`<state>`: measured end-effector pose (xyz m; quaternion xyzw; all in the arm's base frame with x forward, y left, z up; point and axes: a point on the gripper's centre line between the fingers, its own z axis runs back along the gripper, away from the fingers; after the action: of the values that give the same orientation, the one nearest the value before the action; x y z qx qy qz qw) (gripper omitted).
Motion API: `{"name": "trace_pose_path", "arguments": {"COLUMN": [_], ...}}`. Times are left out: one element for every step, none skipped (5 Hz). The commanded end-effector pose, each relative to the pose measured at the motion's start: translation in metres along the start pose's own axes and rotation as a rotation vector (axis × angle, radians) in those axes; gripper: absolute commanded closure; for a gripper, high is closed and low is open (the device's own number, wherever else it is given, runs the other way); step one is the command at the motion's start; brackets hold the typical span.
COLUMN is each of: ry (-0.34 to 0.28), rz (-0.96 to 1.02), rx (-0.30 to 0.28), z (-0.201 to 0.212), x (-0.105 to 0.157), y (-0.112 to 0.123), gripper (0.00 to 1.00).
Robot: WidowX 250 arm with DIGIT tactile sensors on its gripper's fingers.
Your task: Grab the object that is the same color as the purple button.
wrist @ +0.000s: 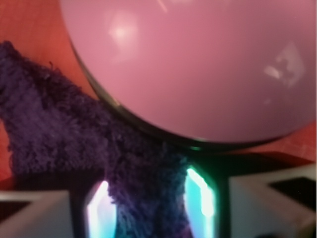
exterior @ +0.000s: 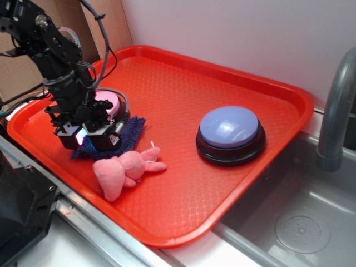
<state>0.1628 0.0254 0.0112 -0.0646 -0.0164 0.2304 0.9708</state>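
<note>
The purple cloth [wrist: 74, 129] lay on the left side of the red tray [exterior: 222, 83], between my fingers but not yet gripped.

My gripper [exterior: 92, 136] was down on the tray, its two fingers closing in on a raised fold of the cloth, the lit pads [wrist: 200, 196] facing the fuzzy fabric from either side. The rest of the cloth spread out flat to the right of my gripper, just beside the pink button [wrist: 198, 64] at the far side. The pink plush toy [exterior: 125, 169] lay nearer, just beside the cloth. The purple button [exterior: 230, 133] sat well apart on the right.
</note>
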Motion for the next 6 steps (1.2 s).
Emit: {"name": "trace_pose_path", "arguments": {"ry": [-0.041,-0.069,-0.100,-0.088,-0.057,-0.047], "rz": [0.051,0.071,0.117,0.074,-0.027,-0.156], "rx": [0.010,0.018,0.047,0.070,0.087,0.093], "z": [0.012,0.024,0.047,0.082,0.120,0.149], "x": [0.006,0.006,0.010,0.014,0.019,0.021], "y": [-0.001,-0.003,-0.008,-0.014,-0.025,-0.034], "gripper": [1.00,1.00,1.00,1.00,1.00,1.00]}}
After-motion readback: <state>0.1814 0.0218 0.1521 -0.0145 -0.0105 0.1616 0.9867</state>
